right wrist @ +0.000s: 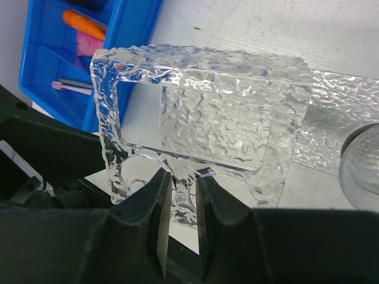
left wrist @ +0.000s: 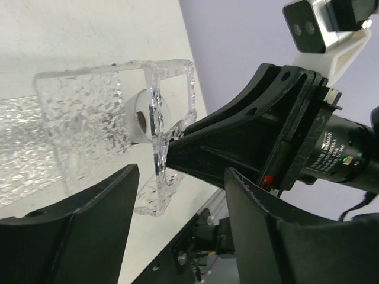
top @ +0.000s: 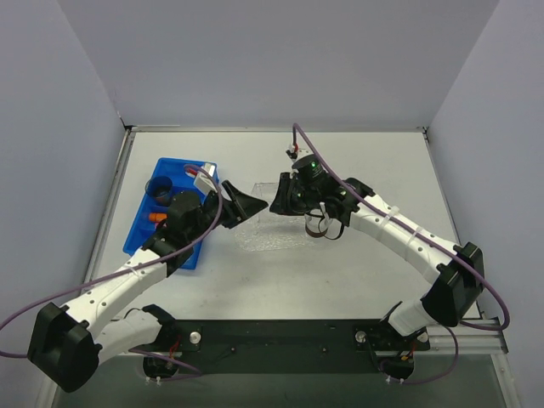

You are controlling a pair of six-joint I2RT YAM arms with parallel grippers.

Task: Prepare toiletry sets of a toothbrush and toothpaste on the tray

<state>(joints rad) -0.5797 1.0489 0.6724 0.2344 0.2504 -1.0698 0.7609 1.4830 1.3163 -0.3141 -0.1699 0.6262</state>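
Note:
My right gripper [right wrist: 183,177] is shut on the lower edge of the clear, bumpy tray [right wrist: 219,118] and holds it upright above the table. The tray also shows in the left wrist view [left wrist: 89,124], with the right gripper's black fingers [left wrist: 237,142] behind it. My left gripper [left wrist: 180,195] is open and empty, just left of the tray and facing the right gripper [top: 276,201]. The pink toothbrush [right wrist: 71,87], the orange tube [right wrist: 86,25] and the magenta tube [right wrist: 89,44] lie in the blue bin [right wrist: 127,35].
The blue bin [top: 183,163] stands at the left under my left arm. A second clear bumpy piece [top: 272,236] lies flat on the table below the grippers. A clear cup with a dark bottom [top: 319,226] stands beside it, under the right wrist.

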